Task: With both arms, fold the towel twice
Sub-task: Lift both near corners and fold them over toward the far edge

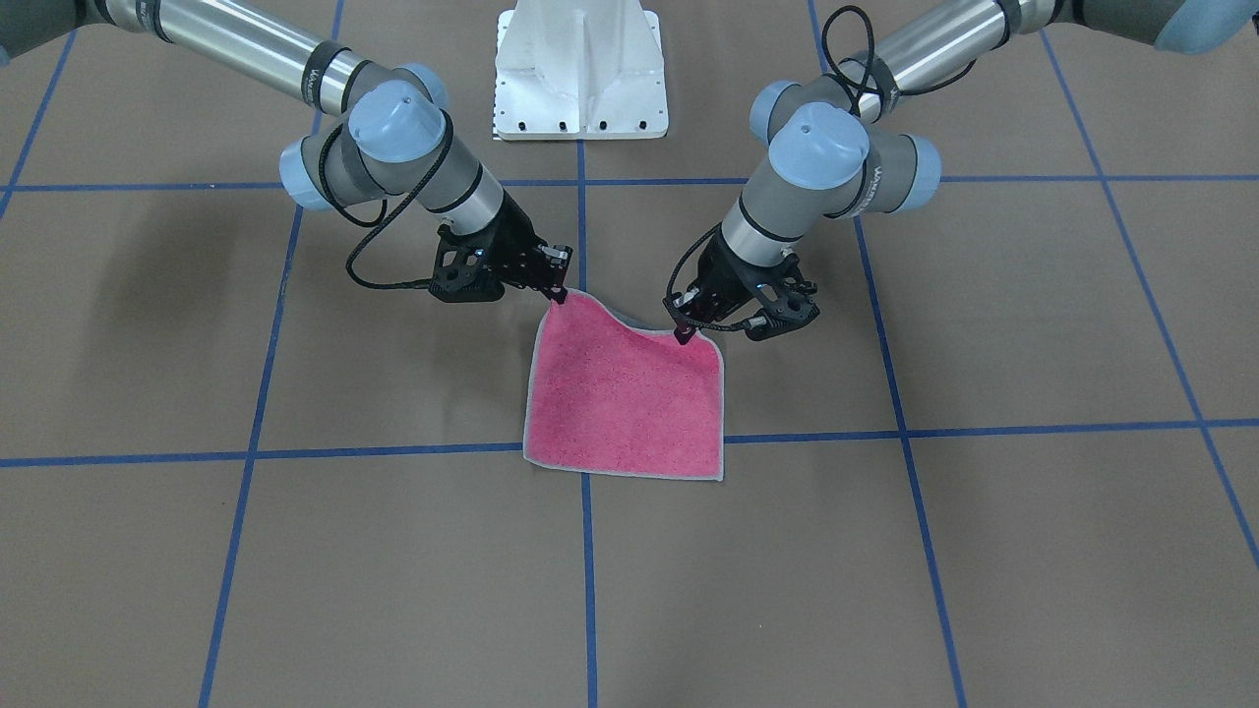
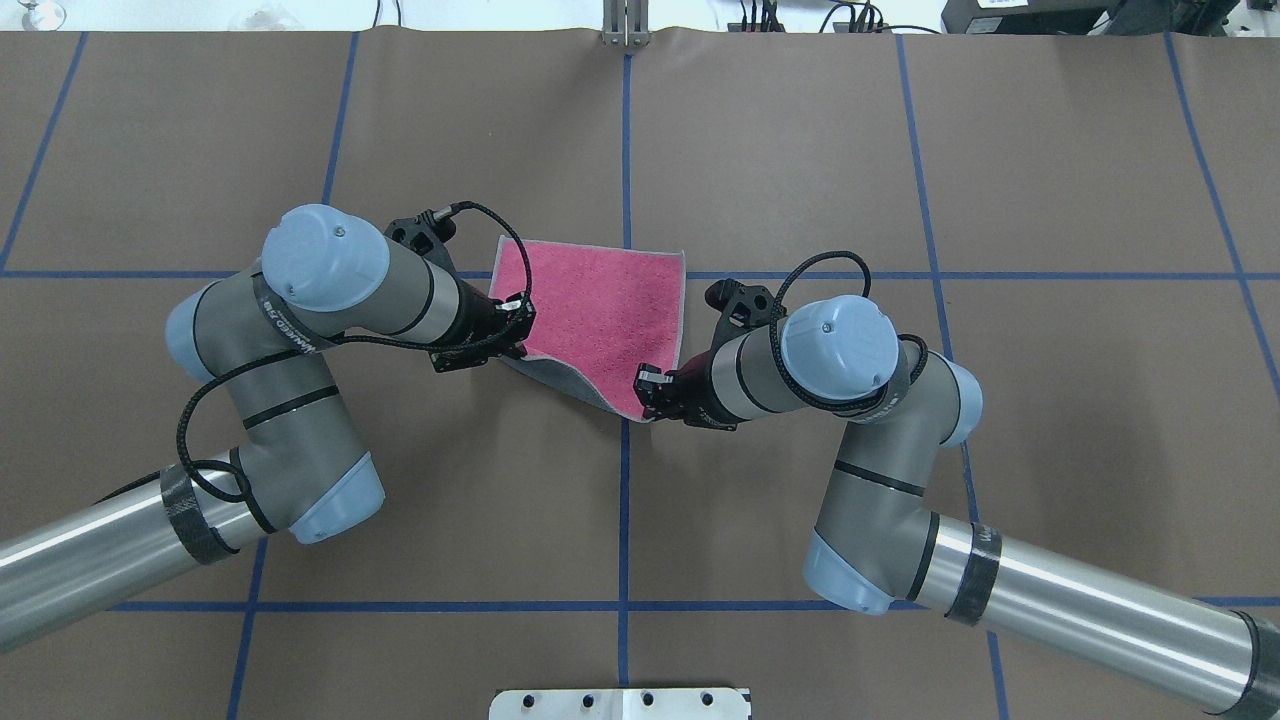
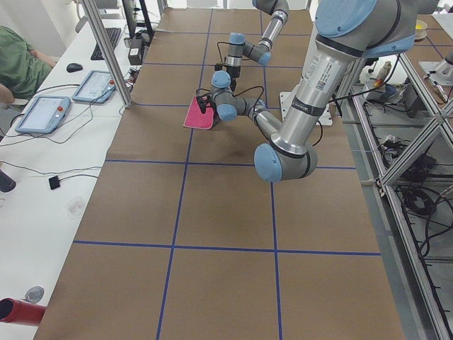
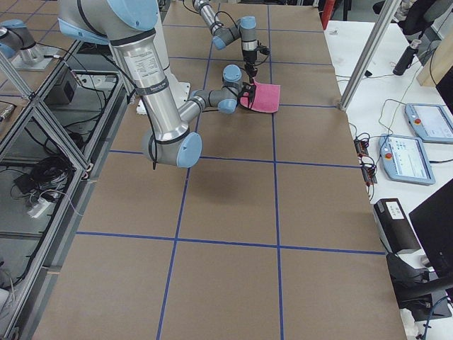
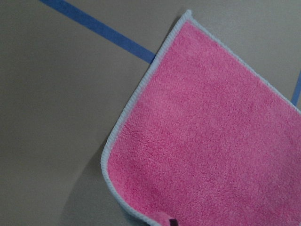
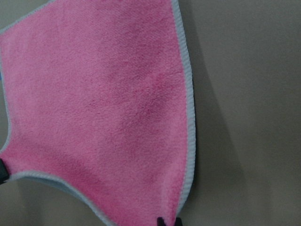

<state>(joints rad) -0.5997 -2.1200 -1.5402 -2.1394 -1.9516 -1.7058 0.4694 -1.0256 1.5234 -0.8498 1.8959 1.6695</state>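
Note:
The towel (image 1: 625, 403) is pink face up on the brown table; its far edge lies flat on the table. My left gripper (image 1: 682, 334) is shut on one near corner, and it also shows in the overhead view (image 2: 515, 345). My right gripper (image 1: 561, 293) is shut on the other near corner, and it also shows overhead (image 2: 645, 395). Both hold that near edge a little above the table, so the dark grey underside (image 2: 570, 385) shows between them. The wrist views show the pink face (image 5: 211, 141) (image 6: 103, 108) hanging away from the fingertips at the bottom edge.
The white pedestal base (image 1: 580, 69) stands behind the towel on the robot's side. Blue tape lines (image 1: 590, 570) cross the brown table cover. A side bench with tablets (image 3: 42, 113) and a seated person (image 3: 18, 64) lies beyond the table's far edge.

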